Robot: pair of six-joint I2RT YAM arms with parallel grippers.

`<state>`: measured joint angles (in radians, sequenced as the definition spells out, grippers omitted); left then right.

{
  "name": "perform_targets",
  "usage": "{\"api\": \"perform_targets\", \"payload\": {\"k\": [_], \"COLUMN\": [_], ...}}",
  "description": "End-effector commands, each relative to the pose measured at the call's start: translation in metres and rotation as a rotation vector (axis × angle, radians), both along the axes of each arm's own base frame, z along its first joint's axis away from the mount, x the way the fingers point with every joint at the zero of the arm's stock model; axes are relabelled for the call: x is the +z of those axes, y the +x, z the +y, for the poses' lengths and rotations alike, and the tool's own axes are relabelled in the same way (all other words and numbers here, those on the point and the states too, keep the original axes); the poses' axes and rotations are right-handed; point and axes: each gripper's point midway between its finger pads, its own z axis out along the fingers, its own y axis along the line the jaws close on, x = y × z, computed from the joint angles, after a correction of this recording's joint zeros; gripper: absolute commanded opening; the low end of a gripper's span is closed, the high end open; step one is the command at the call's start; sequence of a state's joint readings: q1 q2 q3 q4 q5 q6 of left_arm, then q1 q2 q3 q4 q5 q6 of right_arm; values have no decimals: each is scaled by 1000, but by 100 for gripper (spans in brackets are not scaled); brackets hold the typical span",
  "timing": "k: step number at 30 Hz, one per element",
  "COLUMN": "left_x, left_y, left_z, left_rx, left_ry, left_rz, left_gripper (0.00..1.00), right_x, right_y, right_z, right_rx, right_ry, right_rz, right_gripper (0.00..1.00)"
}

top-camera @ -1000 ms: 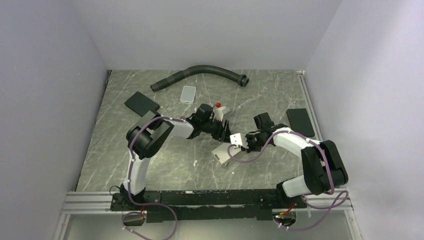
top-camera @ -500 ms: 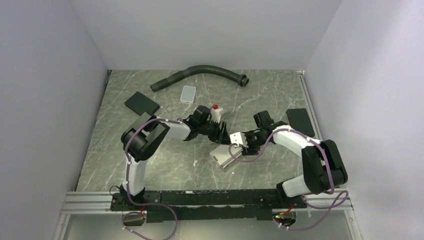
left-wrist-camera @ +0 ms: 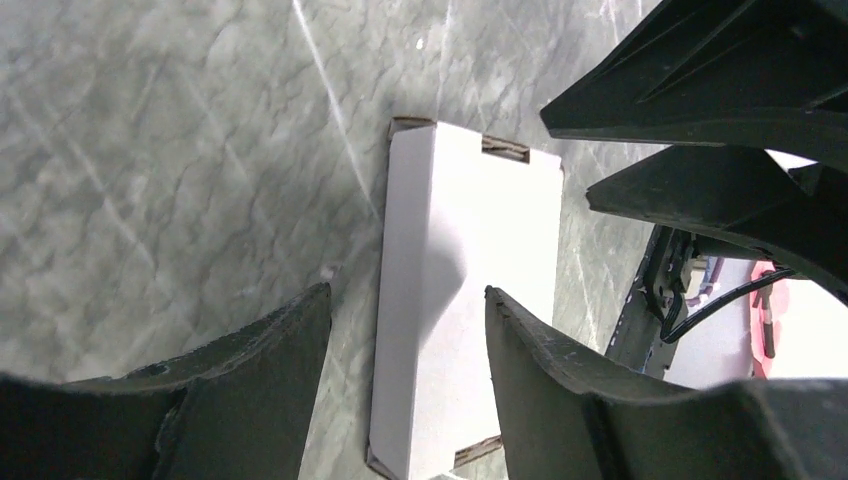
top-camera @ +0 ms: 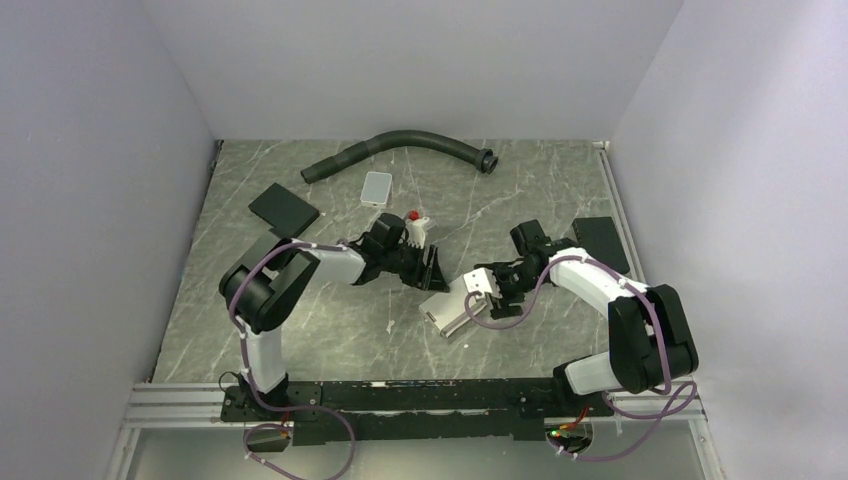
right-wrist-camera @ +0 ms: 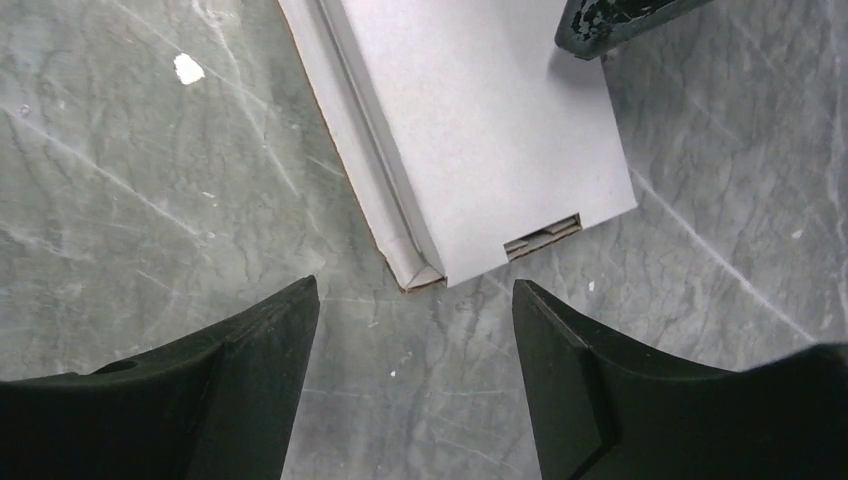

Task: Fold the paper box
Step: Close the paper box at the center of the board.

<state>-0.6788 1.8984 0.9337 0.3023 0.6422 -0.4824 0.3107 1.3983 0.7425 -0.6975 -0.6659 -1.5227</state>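
Far to the left, a black pad (top-camera: 283, 207) is seen on the table (top-camera: 330, 335), well apart from the work, with a grey tile (top-camera: 377, 187) and a dark hose (top-camera: 400, 145) behind it. Next comes the left gripper (left-wrist-camera: 405, 297), which is held with its jaws apart and nothing clamped, hanging over the paper box (top-camera: 448, 312). The box lies flat on the table near the middle, between the two arms, as a slim closed carton, gripped by neither arm. To its right, the right gripper (right-wrist-camera: 415, 290) is likewise spread wide and empty, poised above one end of the box, where a tucked tab can be made out. A second black pad (top-camera: 603, 240) lies farther right.

The folding is judged nearly or wholly done. Several risks can be foreseen. The corner beside the tucked tab looks slightly gaping, so the end flap could spring out if it is not seated. The thin card could be dented if a finger is lowered onto it. The loose box could be pushed across the smooth table. The grippers stand near each other, so contact between them could be caused by a careless move.
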Motion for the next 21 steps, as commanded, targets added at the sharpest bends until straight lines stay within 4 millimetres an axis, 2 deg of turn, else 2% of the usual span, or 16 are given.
{"api": "perform_targets", "payload": {"k": [1,6,11,21], "left_x": [-2,-10,-16,-24], "left_y": [-2,4,6,7], "left_z": [18,28,25,28], "left_rx": [27,100,121,131], "left_ry": [70,72,59,83], "left_rz": [-37,5,32,43], "left_gripper": [64,60,55,48], "right_x": [32,43,28,6], "right_y": [-1,-11,-25,-49], "right_z": [24,54,80,93], "right_rx": [123,201,248,337], "right_ry": [98,128,81,27], "right_rz": [-57,-56,-77,-103], "right_gripper": [76,77,78,80]}}
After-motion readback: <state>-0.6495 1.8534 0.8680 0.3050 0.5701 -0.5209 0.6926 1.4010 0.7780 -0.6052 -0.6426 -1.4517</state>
